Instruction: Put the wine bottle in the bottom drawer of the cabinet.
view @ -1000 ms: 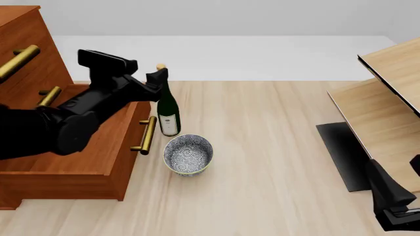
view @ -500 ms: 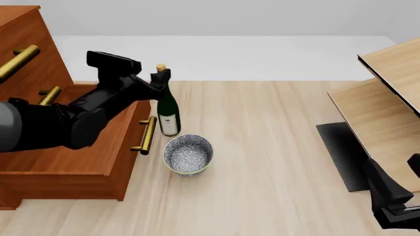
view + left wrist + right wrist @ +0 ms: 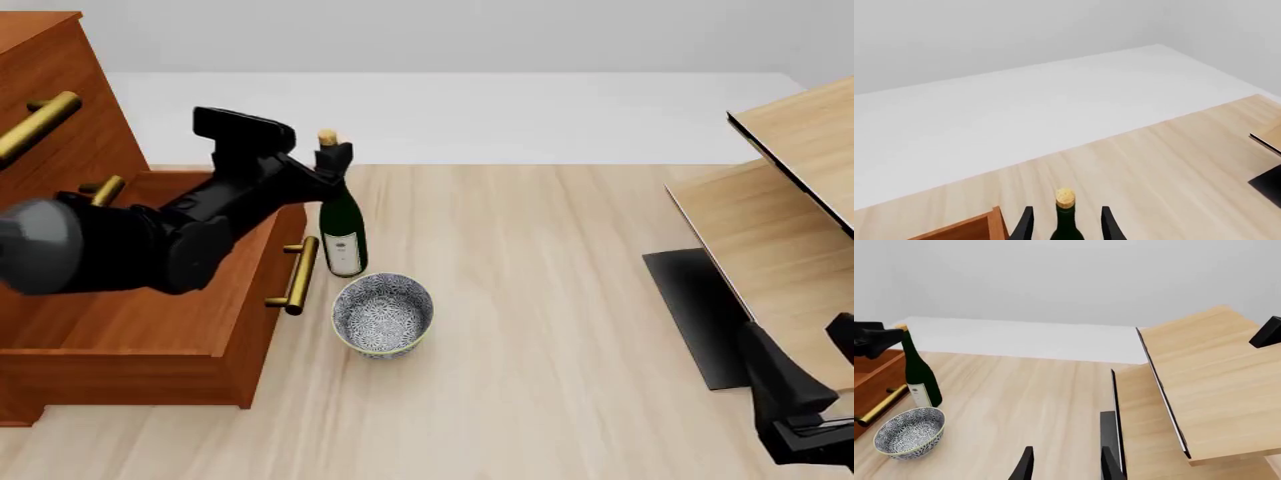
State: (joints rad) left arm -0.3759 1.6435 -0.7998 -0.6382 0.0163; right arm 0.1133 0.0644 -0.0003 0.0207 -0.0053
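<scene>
The left gripper [image 3: 324, 160] reaches over the open bottom drawer [image 3: 140, 300] of the cabinet [image 3: 54, 110]. Its fingers [image 3: 1022, 226] are spread, one on each side of the neck of the wine bottle [image 3: 340, 220], just below the cork; whether they touch the glass cannot be told. The bottle stands upright on the table [image 3: 534, 330], just beyond the drawer's brass handle [image 3: 296, 275]. A patterned bowl [image 3: 383, 315] sits beside the bottle's base, below the gripper. The right gripper [image 3: 1064, 465], fingers apart and holding nothing, hangs far off beside pale slanted panels [image 3: 1201, 385].
</scene>
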